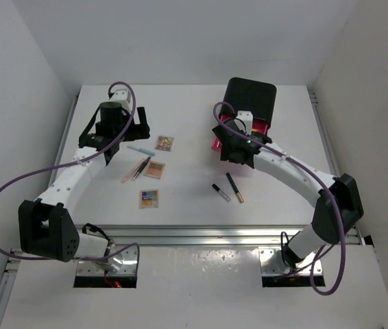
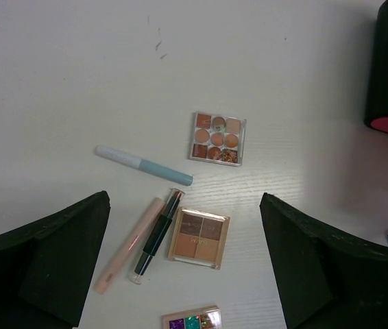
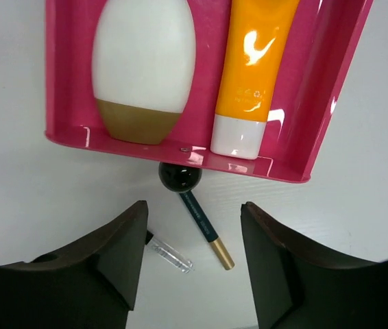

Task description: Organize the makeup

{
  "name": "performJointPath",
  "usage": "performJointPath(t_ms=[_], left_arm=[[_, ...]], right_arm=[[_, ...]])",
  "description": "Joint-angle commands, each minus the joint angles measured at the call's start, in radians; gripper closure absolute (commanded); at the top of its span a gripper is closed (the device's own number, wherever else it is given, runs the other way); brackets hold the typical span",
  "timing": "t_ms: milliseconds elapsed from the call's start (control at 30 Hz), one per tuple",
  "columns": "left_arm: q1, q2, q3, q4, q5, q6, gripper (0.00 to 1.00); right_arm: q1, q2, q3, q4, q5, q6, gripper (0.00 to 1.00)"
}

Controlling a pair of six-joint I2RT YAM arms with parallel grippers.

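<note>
Makeup lies on the white table. In the left wrist view: a multicolour palette (image 2: pixel 217 138), a pale blue stick (image 2: pixel 144 164), a tan palette (image 2: pixel 199 238), a black stick (image 2: pixel 156 235), a beige stick (image 2: pixel 128 245) and a glitter palette (image 2: pixel 192 319). My left gripper (image 2: pixel 184 267) is open above the tan palette, holding nothing. My right gripper (image 3: pixel 192 264) is open over a gold-tipped black stick (image 3: pixel 207 229) and a clear-tipped stick (image 3: pixel 170 255). The open pink drawer (image 3: pixel 64 82) holds an orange white-capped tube (image 3: pixel 252 75) and a white oval bottle (image 3: pixel 142 68).
The black box (image 1: pixel 251 103) with pink drawers stands at the back right; its drawer has a black knob (image 3: pixel 179 177). White walls enclose the table (image 1: pixel 194 110). A metal rail (image 1: pixel 214 236) runs along the near edge.
</note>
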Motion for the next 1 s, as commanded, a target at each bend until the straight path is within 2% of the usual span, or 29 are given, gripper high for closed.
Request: performJointPath(t_ms=[0, 100, 300, 567, 733, 867, 967], left_arm=[[0.011, -0.025, -0.014, 0.045, 0.012, -0.013, 0.03], [0.011, -0.025, -0.035, 0.045, 0.012, -0.013, 0.03], [0.011, -0.045, -0.055, 0.054, 0.012, -0.033, 0.03], [0.011, -0.054, -0.066, 0.072, 0.012, -0.042, 0.03], [0.011, -0.054, -0.066, 0.072, 0.012, -0.042, 0.03], [0.011, -0.063, -0.075, 0.072, 0.012, -0.042, 0.03], [0.011, -0.063, -0.075, 0.072, 0.012, -0.042, 0.03]], right_arm=[[0.006, 0.026, -0.014, 0.016, 0.04, 0.084, 0.42], [0.003, 0.046, -0.019, 0.024, 0.025, 0.082, 0.42], [-0.013, 0.092, -0.034, 0.078, -0.045, 0.1, 0.5], [-0.051, 0.126, -0.043, 0.116, -0.056, 0.13, 0.49], [-0.077, 0.143, -0.054, 0.159, -0.116, 0.131, 0.49], [-0.079, 0.151, -0.063, 0.184, -0.136, 0.136, 0.5], [-0.077, 0.145, -0.069, 0.185, -0.122, 0.137, 0.55]])
